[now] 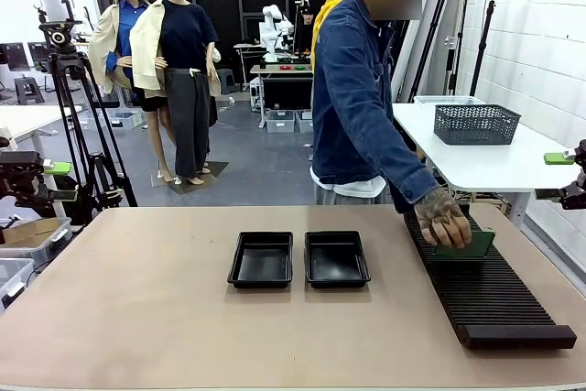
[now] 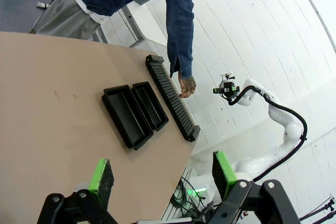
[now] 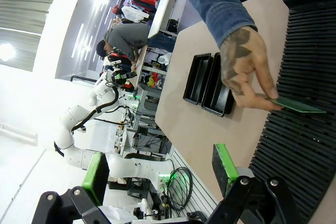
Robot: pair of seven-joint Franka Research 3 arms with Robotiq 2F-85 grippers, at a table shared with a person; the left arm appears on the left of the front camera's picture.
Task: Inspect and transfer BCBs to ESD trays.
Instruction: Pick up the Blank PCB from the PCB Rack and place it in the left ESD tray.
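Two empty black ESD trays (image 1: 262,260) (image 1: 337,258) lie side by side at the table's middle, also seen in the left wrist view (image 2: 126,117) (image 2: 150,105) and the right wrist view (image 3: 198,77) (image 3: 219,92). A person's hand (image 1: 443,220) holds one green BCB (image 1: 469,244) (image 3: 297,106) over the long black slotted rack (image 1: 490,295). My left gripper (image 1: 61,181) (image 2: 163,171) hangs open off the table's left side, holding nothing. At the far right, my right gripper (image 1: 555,177) (image 3: 160,167) is open too, with nothing between its fingers.
The slotted rack (image 2: 172,98) (image 3: 307,72) runs along the table's right side. The person in a denim jacket (image 1: 352,98) stands at the far edge. A white side table with a grey basket (image 1: 476,123) stands behind on the right, and a camera tripod (image 1: 73,116) on the left.
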